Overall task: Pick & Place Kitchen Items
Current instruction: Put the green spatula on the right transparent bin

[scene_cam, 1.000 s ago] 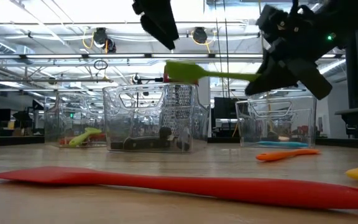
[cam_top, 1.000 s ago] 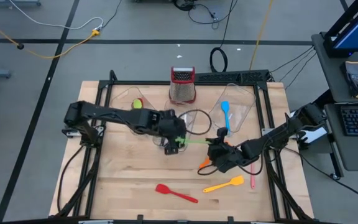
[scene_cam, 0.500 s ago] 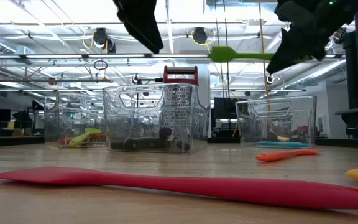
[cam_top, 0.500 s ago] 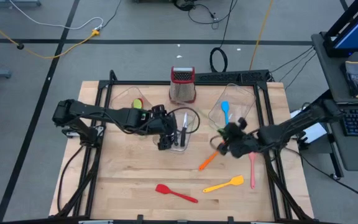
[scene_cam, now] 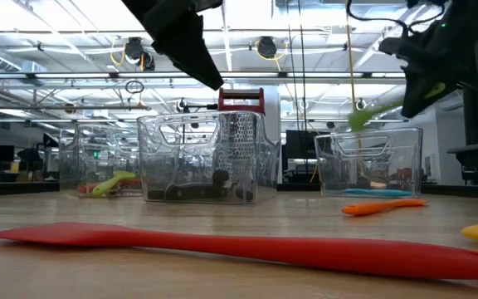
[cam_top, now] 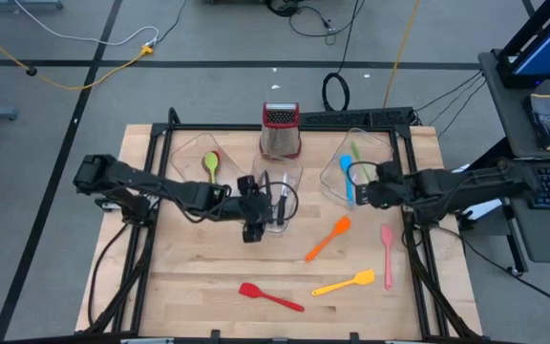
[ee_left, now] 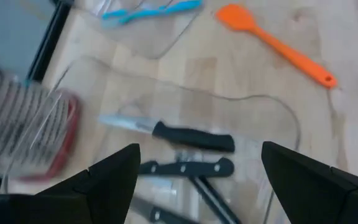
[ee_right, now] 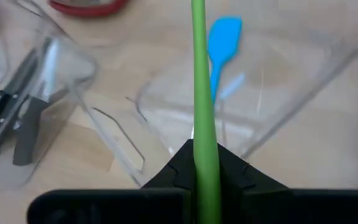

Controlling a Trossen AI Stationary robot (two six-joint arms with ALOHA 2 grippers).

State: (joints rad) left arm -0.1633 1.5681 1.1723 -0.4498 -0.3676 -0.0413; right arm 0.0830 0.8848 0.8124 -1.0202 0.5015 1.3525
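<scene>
My right gripper (cam_top: 370, 188) is shut on a green spatula (ee_right: 198, 74) above the right clear tub (cam_top: 375, 153), where a blue spatula (ee_right: 222, 34) lies. My left gripper (ee_left: 197, 186) hangs open above the near left side of the middle tub (cam_top: 277, 196), which holds black-handled knives (ee_left: 191, 138); it touches nothing. On the table lie an orange spatula (cam_top: 327, 239), a yellow one (cam_top: 344, 284), a pink one (cam_top: 387, 256) and a red one (cam_top: 270, 296). A green spoon (cam_top: 212, 164) lies in the left tub. My right gripper pinches the green spatula's handle (ee_right: 204, 146) between its two fingers. The handle runs out along the fingers, toward the table's far edge. The spatula is lifted clear above the right tub, its head (scene_cam: 365, 116) slanting down.
A steel box grater with a red top (cam_top: 281, 131) stands behind the middle tub at the far edge. The dark frame rails (cam_top: 404, 167) run along the table's sides. Bare wood shows at the near left (cam_top: 189, 277).
My right gripper has carried the green spatula up and toward the table's right edge, from over the middle tub to above the right tub, rolling its wrist; the spatula's head has swung from pointing left to pointing toward the far edge. My left gripper has sunk a little, still open.
</scene>
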